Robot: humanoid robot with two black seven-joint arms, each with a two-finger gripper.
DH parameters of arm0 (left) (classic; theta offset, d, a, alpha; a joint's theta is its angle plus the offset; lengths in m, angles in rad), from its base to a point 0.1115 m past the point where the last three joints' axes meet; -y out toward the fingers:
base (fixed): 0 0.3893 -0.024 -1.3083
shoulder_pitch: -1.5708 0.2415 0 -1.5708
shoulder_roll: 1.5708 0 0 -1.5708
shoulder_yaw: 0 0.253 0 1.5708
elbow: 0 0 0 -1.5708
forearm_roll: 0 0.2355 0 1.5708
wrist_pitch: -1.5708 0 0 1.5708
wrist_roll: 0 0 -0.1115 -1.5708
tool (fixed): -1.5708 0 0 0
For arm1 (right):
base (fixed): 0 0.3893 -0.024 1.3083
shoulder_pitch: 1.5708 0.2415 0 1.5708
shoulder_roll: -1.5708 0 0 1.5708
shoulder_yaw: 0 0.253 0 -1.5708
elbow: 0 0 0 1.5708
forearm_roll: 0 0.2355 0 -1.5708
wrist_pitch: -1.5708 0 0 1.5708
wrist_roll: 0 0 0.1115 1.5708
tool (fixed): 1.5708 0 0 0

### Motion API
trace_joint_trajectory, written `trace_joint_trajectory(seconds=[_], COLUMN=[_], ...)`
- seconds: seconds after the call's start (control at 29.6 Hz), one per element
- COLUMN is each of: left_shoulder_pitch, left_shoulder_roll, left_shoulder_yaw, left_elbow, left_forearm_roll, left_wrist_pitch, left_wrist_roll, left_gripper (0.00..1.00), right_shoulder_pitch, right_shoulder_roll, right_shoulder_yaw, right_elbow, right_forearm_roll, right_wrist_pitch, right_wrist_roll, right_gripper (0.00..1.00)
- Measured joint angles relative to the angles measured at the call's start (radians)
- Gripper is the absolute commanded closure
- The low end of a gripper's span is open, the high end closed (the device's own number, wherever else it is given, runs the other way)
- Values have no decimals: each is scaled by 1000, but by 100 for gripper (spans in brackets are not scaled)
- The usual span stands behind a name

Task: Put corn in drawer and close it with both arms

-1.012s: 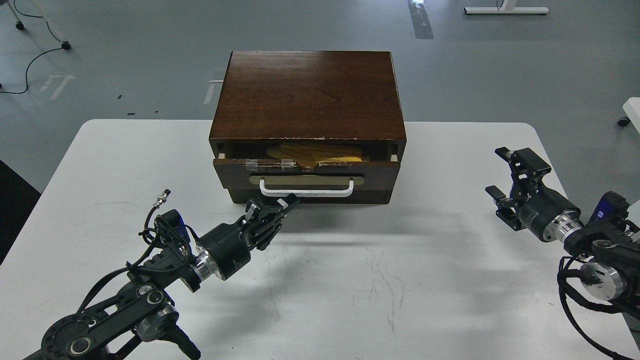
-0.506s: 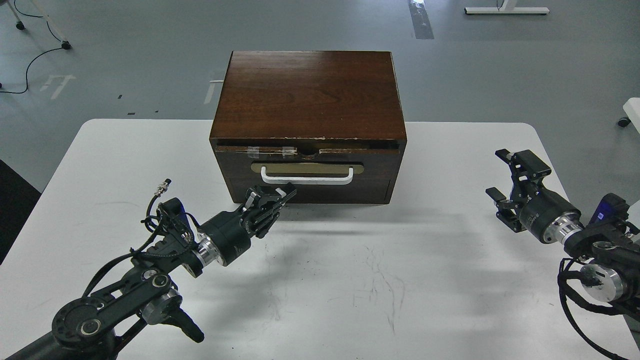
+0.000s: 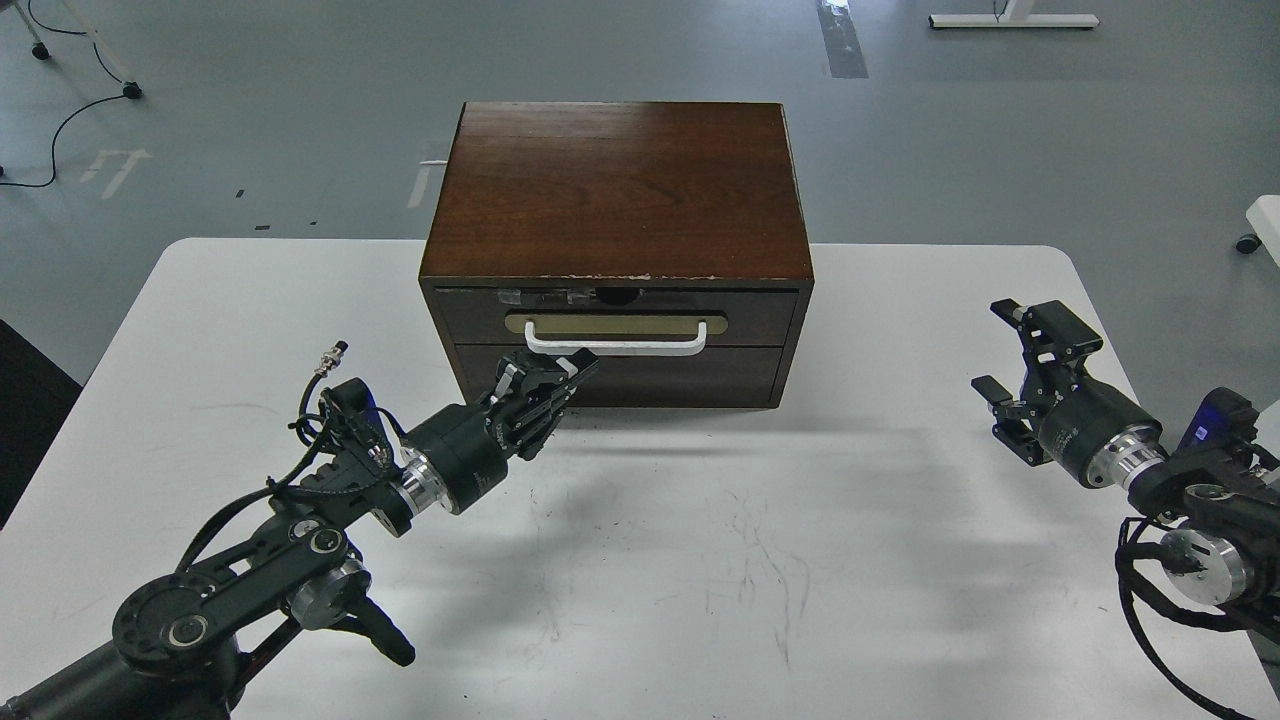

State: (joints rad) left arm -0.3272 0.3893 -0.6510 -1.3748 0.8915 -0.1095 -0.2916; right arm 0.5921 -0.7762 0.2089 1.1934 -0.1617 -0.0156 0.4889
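Observation:
The dark brown drawer (image 3: pixel 760 316) with its white bar handle (image 3: pixel 615 343) sits flush in the front of the wooden cabinet (image 3: pixel 618 190). The corn is hidden from view. My left gripper (image 3: pixel 560 372) is shut, its fingertips pressed against the cabinet front just below the left part of the handle. My right gripper (image 3: pixel 1000 345) is open and empty, hovering over the table far to the right of the cabinet.
The white table (image 3: pixel 700 560) carries the cabinet at its back middle. A plain lower panel (image 3: pixel 690 378) sits under the drawer. Grey floor with cables (image 3: pixel 60 120) lies beyond the table.
The drawer slid from partly open, with the corn showing inside, to fully shut. My left gripper moved forward with it against the drawer front. The right arm stayed still.

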Motion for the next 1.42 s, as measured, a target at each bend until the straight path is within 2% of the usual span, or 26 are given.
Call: trace_joint_trajectory(seconds=[0.24, 0.27, 0.3, 0.34, 0.37, 0.4, 0.51, 0.78, 0.94, 1.18, 1.32, 1.42], left_shoulder_pitch=[37, 46, 55, 63, 70, 77, 104, 185, 215, 255, 264, 275], left_shoulder_roll=[59, 72, 86, 100, 113, 128, 166, 220, 254, 297, 294, 280], left_shoulder_yaw=[-3, -7, -12, -17, -23, -34, -82, -311, -381, -390, -392, -407], left_elbow=[-56, -74, -94, -112, -127, -147, -192, -216, -205, -158, -121, -96], left_forearm_roll=[2, 2, 2, 2, -1, -9, -66, -237, -248, -274, -325, -358], left_wrist_pitch=[-93, -112, -133, -154, -172, -192, -222, -250, -233, -146, -154, -195], left_wrist_roll=[-20, -32, -51, -73, -93, -119, -158, -195, -197, -197, -193, -167], left_gripper=[100, 93, 59, 21, 3, 1, 0, 0, 0, 0, 0, 0], right_shoulder_pitch=[0, 0, 0, 0, 0, 0, 0, 0, 1, 6, 4, 10], right_shoulder_roll=[0, 0, 0, 0, 0, 0, 0, 7, 45, 106, 120, 139], right_shoulder_yaw=[1, 3, 4, 6, 9, 12, 25, 36, 37, 96, 124, 129], right_elbow=[0, -1, -1, -1, -1, -1, -2, -4, -40, -82, -83, -83], right_forearm_roll=[0, 0, 1, 1, 0, 0, 0, -1, -1, 3, 33, 62], right_wrist_pitch=[0, 0, 0, 0, -1, -1, -1, -12, -25, -29, -29, -20], right_wrist_roll=[0, 0, 0, 0, 0, 0, 0, 0, 0, 0, 0, 0], right_gripper=[1, 1, 1, 1, 1, 1, 1, 1, 0, 0, 0, 0])
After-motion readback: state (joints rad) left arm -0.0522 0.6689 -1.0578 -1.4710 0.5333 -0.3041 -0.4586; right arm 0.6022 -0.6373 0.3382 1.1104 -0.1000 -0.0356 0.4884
